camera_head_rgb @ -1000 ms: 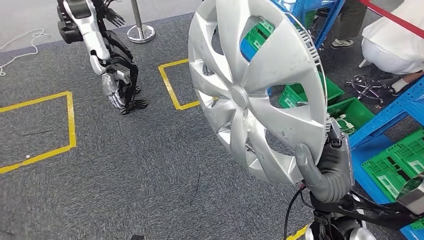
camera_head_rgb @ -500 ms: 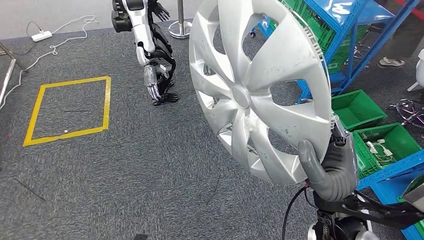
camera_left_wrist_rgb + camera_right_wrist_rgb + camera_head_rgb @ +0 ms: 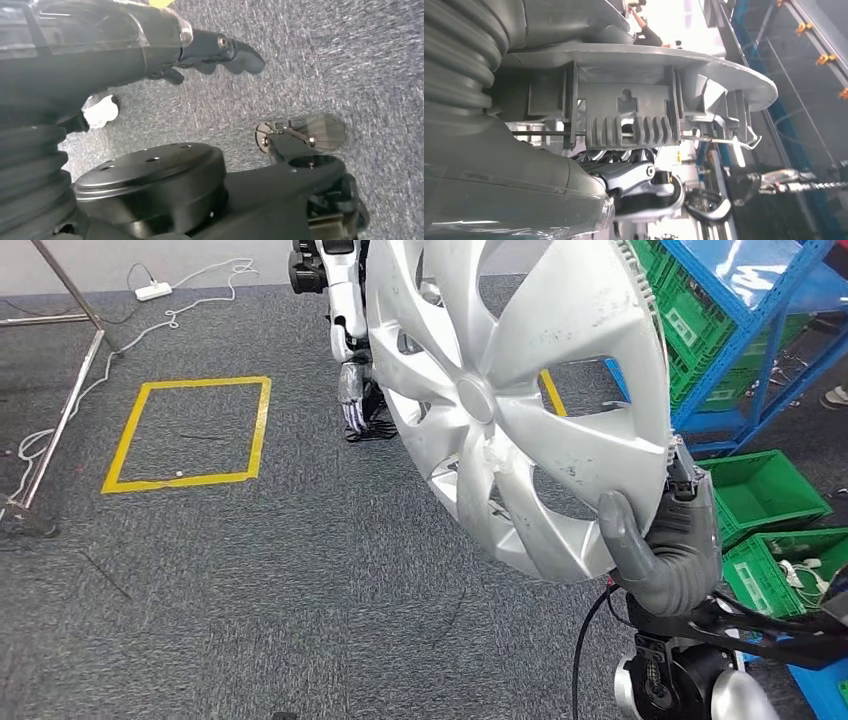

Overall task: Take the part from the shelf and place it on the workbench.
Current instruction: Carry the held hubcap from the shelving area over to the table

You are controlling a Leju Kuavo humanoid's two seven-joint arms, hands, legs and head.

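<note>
Head view: the right hand [image 3: 668, 558], at the lower right of the frame, grasps the part, a silver wheel cover [image 3: 520, 400], by its lower rim, thumb on the face. The cover stands nearly upright and spans the upper middle of the frame. Blue shelving [image 3: 750, 340] with green crates [image 3: 765, 490] sits at the right edge; a yellow taped square [image 3: 190, 435] marks the grey carpet at upper left, and another robot [image 3: 345, 330] stands at top centre, partly behind the cover. Only the bench's metal leg frame is in sight, at the upper left edge.

Left wrist view: the left hand [image 3: 215, 50] hangs over the carpet, fingers curled with nothing in them.

Right wrist view: the fingers [image 3: 634, 175] clamp the cover's ribbed rim.

Judgement: this is the carrying step, shelf behind. Next calls for approaching the bench, then lowering the cover flat before letting go.
</note>
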